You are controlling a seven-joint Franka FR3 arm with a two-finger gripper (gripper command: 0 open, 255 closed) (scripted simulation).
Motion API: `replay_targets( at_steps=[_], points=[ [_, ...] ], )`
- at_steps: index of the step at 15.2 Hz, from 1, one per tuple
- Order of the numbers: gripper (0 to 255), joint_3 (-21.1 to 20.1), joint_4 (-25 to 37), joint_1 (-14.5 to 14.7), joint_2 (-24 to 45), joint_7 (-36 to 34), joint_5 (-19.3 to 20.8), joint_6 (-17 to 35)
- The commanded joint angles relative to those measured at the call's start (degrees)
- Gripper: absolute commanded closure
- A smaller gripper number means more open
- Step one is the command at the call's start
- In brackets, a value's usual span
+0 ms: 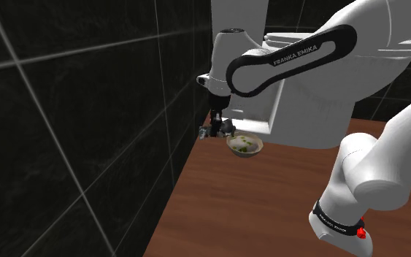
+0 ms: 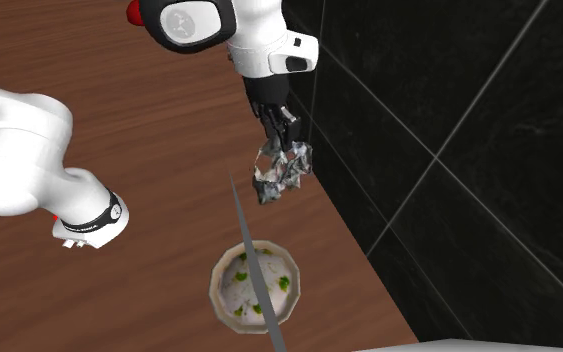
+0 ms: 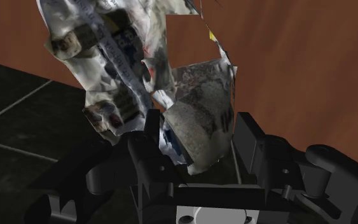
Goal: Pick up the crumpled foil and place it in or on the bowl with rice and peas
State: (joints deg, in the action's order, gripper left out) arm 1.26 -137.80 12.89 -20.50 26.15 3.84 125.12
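Observation:
The crumpled foil (image 2: 281, 168) is a silvery, printed wad at the wooden table's edge, beside the dark tiled wall. My black gripper (image 2: 283, 135) comes down on it from above and is open around it. In the wrist view the foil (image 3: 142, 70) sits between the two open fingers (image 3: 147, 149) and bulges out beyond my gripper (image 3: 196, 137). The bowl of rice and peas (image 2: 255, 283) stands on the table a short way from the foil, apart from it. In the shoulder view my gripper (image 1: 216, 130) hangs just to the left of the bowl (image 1: 244, 146), with a bit of foil (image 1: 203, 133) showing beside it.
The brown wooden table (image 2: 159, 170) ends close to the black tiled wall (image 2: 449, 150). A large white fixture (image 1: 298, 109) stands behind the bowl in the shoulder view. A thin grey edge (image 2: 252, 262) crosses in front of the bowl in the second exterior view.

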Motion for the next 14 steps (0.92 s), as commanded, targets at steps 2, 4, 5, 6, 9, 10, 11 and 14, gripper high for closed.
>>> replay_targets(
  at_steps=[2,4,5,6,9,10,11,14],
  points=[
    [255,2.97,-2.72,-1.69,-3.65,4.21,0.72,-0.68],
    [255,4.95,-3.78,-2.89,-5.47,6.94,1.37,-1.29],
    [255,5.98,-4.21,-3.49,-6.29,8.3,1.74,-1.61],
    [255,7.01,-4.57,-4.11,-7.06,9.68,2.12,-1.94],
    [255,10.18,-5.23,-6.01,-8.99,13.85,3.37,-2.94],
    [255,11.26,-5.31,-6.64,-9.5,15.26,3.81,-3.27],
    [255,12.34,-5.32,-7.27,-9.94,16.68,4.24,-3.6],
    [255,15.95,-4.86,-9.26,-10.89,21.33,5.64,-4.65]
  ],
)
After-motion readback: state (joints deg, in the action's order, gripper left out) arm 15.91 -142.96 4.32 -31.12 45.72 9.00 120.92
